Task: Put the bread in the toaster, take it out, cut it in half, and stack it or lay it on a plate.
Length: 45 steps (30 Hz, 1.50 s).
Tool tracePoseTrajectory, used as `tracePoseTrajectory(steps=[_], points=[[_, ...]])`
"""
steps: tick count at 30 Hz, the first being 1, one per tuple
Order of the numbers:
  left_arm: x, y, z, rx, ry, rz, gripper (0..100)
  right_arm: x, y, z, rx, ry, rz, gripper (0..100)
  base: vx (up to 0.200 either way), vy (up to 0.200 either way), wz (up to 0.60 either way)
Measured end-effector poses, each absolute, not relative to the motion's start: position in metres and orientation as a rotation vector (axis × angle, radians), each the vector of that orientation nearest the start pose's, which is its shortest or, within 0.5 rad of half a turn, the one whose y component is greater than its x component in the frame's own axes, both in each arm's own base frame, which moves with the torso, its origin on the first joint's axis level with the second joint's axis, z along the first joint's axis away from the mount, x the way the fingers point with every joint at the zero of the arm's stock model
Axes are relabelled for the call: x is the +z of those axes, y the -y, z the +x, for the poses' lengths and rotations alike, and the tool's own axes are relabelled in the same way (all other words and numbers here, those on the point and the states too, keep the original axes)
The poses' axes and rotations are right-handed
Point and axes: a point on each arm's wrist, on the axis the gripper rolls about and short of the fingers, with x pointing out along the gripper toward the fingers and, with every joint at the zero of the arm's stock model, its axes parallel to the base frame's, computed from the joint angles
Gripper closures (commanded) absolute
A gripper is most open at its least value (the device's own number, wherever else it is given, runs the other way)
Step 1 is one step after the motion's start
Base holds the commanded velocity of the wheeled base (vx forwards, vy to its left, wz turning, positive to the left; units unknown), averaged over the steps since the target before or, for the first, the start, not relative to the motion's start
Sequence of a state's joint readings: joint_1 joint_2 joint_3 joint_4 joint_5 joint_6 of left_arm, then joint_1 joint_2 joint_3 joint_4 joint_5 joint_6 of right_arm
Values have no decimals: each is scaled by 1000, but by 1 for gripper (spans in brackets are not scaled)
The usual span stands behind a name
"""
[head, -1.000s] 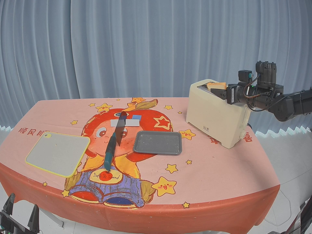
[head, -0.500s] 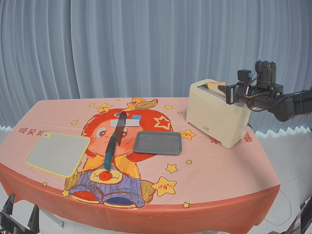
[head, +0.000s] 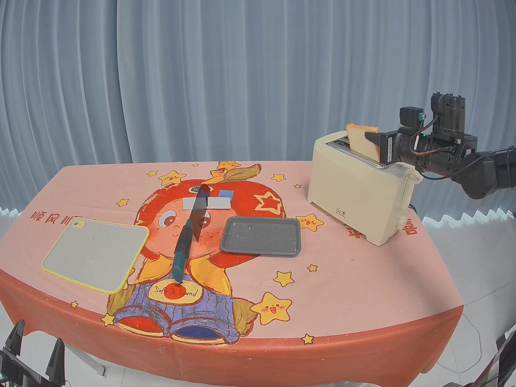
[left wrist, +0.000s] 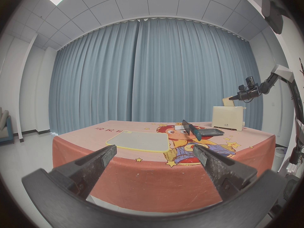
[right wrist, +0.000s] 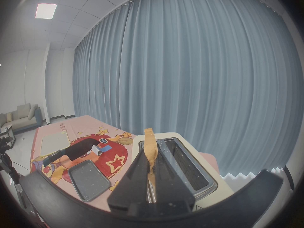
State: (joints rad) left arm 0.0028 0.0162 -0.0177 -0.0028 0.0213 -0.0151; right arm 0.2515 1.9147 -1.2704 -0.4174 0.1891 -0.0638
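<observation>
A cream toaster (head: 359,189) stands at the table's right back. A slice of bread (head: 361,141) rises upright out of its slot, pinched at its edge by my right gripper (head: 375,137), which is shut on it. In the right wrist view the bread (right wrist: 149,149) stands edge-on between the black fingers (right wrist: 136,178) above the toaster slots (right wrist: 180,162). A teal-handled knife (head: 188,229) lies mid-table, a grey plate (head: 262,235) to its right, a cutting board (head: 97,252) at the left. My left gripper (left wrist: 155,157) hangs open just off the table's front left corner.
Small white and blue cards (head: 210,201) lie behind the knife. The strip along the table's front edge is bare cloth. A blue curtain hangs close behind the table.
My right gripper has lifted, pulling the bread upward so that much more of the slice stands above the toaster. The left arm has stayed still.
</observation>
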Motion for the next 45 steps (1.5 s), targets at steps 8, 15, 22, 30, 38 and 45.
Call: tracePoseTrajectory(steps=[8,15,22,30,38,45], points=[[81,0,-23,24,4,-15,0,241,-95,356,430,-147,-64,100,0,0,0],[81,0,-23,24,4,-15,0,262,-90,341,421,-92,-62,100,0,0,0],[81,0,-23,24,4,-15,0,270,-85,324,419,-74,-61,100,0,0,0],[81,0,-23,24,4,-15,0,263,-80,300,427,-103,-61,100,0,0,0],[81,0,-23,24,4,-15,0,251,-75,275,434,-126,-53,100,0,0,0],[81,0,-23,24,4,-15,0,229,-76,251,454,-137,-11,100,0,0,0]])
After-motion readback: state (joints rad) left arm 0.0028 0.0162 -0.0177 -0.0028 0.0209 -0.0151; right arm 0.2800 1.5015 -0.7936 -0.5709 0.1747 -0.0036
